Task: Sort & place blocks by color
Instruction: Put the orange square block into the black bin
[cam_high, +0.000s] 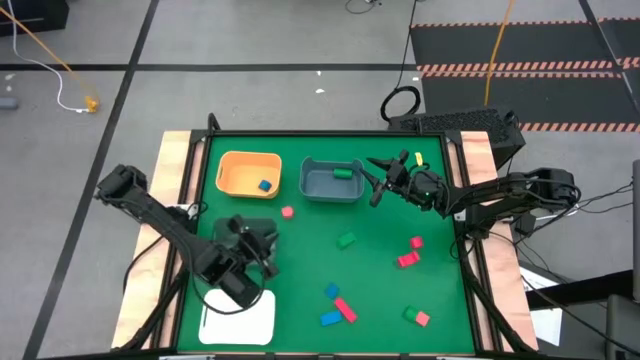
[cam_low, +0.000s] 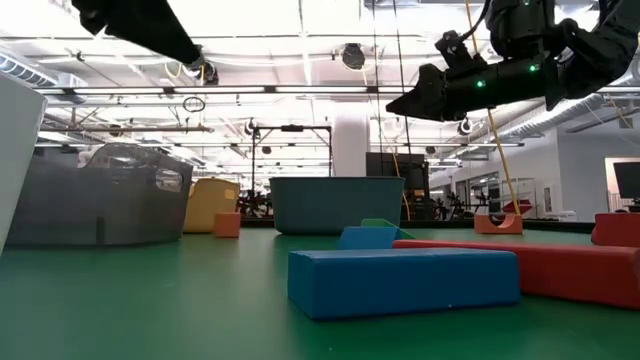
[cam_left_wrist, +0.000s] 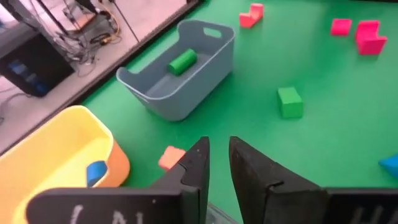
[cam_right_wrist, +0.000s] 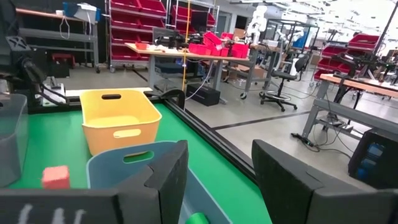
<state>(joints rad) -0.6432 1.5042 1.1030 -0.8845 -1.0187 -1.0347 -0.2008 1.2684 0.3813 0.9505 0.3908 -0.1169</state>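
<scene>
The pink block (cam_left_wrist: 171, 158) lies just beyond the left end effector (cam_left_wrist: 215, 163), seemingly empty, fingers pressed nearly together.

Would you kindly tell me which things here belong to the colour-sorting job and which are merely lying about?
Job:
- loose blocks on the green mat, e.g. pink block, green block, blue bar
- orange bin, blue block inside
- grey bin, green block inside
- white tray

Lying about:
- cables on the floor
- striped floor mat
</scene>
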